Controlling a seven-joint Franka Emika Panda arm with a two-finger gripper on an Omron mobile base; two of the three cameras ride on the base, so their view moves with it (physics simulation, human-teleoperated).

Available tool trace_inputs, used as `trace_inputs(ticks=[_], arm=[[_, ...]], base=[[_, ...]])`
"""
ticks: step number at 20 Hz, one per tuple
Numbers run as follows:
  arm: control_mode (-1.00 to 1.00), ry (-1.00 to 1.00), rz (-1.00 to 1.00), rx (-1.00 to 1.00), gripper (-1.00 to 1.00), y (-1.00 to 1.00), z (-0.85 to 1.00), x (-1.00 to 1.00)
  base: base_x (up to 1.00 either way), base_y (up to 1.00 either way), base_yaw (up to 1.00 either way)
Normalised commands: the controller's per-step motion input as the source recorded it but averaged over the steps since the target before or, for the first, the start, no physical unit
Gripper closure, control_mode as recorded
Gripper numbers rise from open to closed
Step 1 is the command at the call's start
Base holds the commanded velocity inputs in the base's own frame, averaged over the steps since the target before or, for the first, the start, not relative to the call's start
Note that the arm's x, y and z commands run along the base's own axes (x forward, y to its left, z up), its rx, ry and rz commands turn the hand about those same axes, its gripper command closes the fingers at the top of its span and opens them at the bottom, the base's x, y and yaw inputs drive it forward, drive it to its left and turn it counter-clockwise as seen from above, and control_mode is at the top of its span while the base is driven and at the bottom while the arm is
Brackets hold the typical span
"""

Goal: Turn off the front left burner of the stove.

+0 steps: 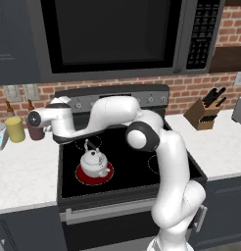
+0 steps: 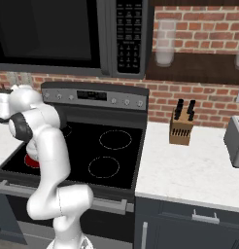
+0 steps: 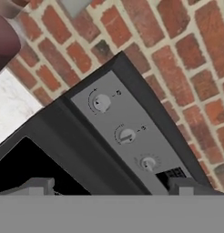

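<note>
The stove (image 1: 123, 172) is a black glass-top range with a grey back panel (image 1: 153, 97). Its front left burner (image 1: 82, 175) glows red under a small white kettle (image 1: 94, 163); a sliver of that red burner (image 2: 30, 161) also shows past my arm. My arm reaches left across the cooktop, with the wrist (image 1: 59, 117) near the left end of the back panel. In the hand view, my gripper (image 3: 112, 186) is open and holds nothing. Its fingertips (image 3: 38, 185) stand wide apart, short of the panel's three small knobs (image 3: 101, 103), (image 3: 126, 135), (image 3: 149, 163).
A microwave (image 1: 112, 34) hangs low over the stove. A yellow jar (image 1: 15, 129) and a dark red cup (image 1: 36, 132) stand on the left counter close to my hand. A knife block (image 1: 203, 113) sits on the right counter. Brick wall (image 3: 177, 54) rises behind the panel.
</note>
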Motion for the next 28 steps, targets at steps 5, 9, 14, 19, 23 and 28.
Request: trace_inputs(ticks=[5,9,14,19,23,28], arm=[[-1.0,-0.03,0.04,0.0,-1.0,-0.11,-0.08,0.17],[-1.0,-0.02,0.04,0.0,-1.0,-0.12,-0.1,0.23],[-1.0,-0.02,0.05,0.0,-1.0,-0.14,-0.09,0.27],[-1.0,0.0,0.0,0.0,-1.0,0.0,-0.03,0.31],[-1.0,0.0,0.0,0.0,-1.0,0.0,-0.02,0.3],[-1.0,0.0,0.0,0.0,-1.0,0.0,-0.08,0.34]], base=[[0.0,0.0,0.0],[0.0,0.0,0.0],[0.0,0.0,0.0],[0.0,0.0,0.0],[0.0,0.0,0.0],[0.0,0.0,0.0]])
